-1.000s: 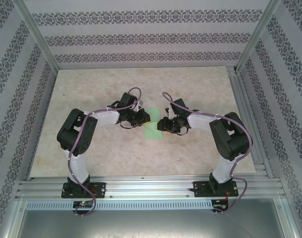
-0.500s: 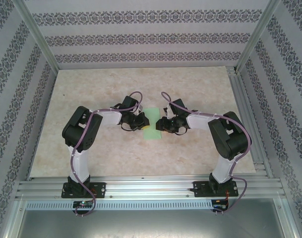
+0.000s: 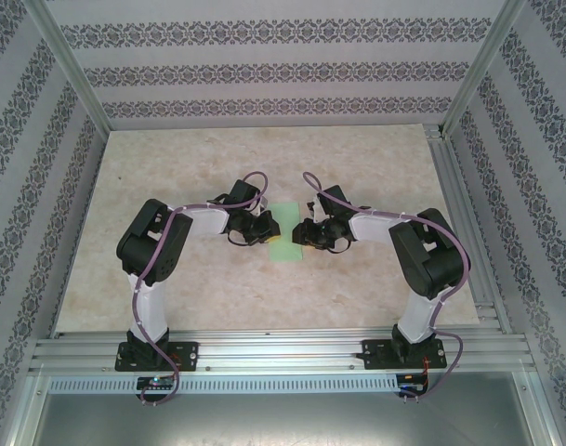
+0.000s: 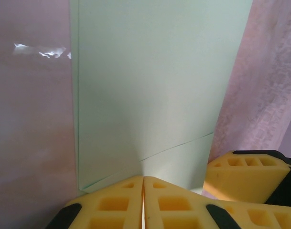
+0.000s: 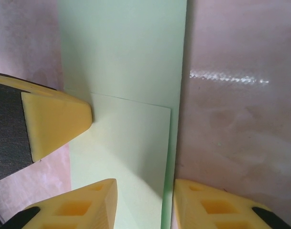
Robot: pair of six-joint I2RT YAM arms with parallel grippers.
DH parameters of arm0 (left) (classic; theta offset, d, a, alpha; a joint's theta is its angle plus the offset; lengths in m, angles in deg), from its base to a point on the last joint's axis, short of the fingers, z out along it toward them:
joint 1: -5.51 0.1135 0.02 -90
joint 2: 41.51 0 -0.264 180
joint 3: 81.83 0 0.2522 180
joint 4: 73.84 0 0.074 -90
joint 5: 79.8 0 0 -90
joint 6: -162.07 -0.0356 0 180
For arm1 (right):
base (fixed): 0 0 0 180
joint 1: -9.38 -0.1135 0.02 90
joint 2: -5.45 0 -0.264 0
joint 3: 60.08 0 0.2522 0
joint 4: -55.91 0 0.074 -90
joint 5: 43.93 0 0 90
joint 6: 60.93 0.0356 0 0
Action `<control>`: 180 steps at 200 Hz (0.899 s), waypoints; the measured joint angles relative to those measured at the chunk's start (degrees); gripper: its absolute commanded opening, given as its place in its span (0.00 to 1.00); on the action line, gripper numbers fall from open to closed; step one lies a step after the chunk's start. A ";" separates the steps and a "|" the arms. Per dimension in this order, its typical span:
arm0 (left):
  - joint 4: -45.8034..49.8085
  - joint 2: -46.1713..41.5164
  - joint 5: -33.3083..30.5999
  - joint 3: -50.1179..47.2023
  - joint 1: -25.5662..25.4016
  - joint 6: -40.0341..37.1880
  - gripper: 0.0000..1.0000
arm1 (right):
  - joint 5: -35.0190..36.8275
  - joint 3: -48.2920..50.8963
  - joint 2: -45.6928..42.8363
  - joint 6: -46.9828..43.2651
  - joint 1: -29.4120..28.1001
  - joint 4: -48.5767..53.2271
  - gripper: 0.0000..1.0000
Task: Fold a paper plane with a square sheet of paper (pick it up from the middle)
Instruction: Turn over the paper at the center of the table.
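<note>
The square sheet of paper [image 3: 285, 215] lies folded into a light-green strip on the table between my two grippers. An upper flap with a slanted edge shows on the paper [image 4: 150, 86]. My left gripper [image 3: 269, 229] is shut, and the joined yellow tips of the left gripper [image 4: 143, 180] rest on the sheet's near edge by that flap. My right gripper [image 3: 301, 232] is open. In the right wrist view the right gripper [image 5: 145, 202] straddles the long edge of the paper [image 5: 126, 57], one finger over the sheet and one over the table. A paper plane is out of view.
The marble-look tabletop [image 3: 264, 158] spreads wide behind and beside the paper. Patterned walls and aluminium posts [image 3: 73, 65] box it in. A metal rail [image 3: 283, 351] carries both arm bases at the near edge. The grippers sit a few centimetres apart.
My left arm has swung its elbow in, and its gripper has shifted slightly nearer along the paper's left edge. The right arm has barely moved.
</note>
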 measured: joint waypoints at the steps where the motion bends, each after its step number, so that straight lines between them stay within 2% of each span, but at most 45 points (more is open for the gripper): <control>1: 0.00 0.00 0.00 0.00 0.00 0.00 0.11 | 0.04 0.00 0.00 -0.02 0.00 0.00 0.32; 54: -0.02 0.00 0.00 0.00 0.00 0.02 0.11 | 0.07 0.17 0.09 0.81 0.02 -0.63 0.26; 68: -0.02 -0.04 -0.04 0.00 0.00 0.04 0.11 | -0.13 0.17 0.09 1.20 0.02 -0.83 0.21; 103: -0.04 -0.09 -0.20 0.00 0.00 0.04 0.11 | -0.59 0.61 0.09 1.86 0.02 -2.69 0.20; 115: -0.04 -0.11 -0.20 0.00 0.00 0.07 0.11 | -0.74 0.87 0.09 1.99 0.02 -3.28 0.14; 180: 0.02 -1.07 -0.17 0.02 0.00 0.24 0.14 | -1.22 0.94 0.04 2.49 0.07 -4.11 0.11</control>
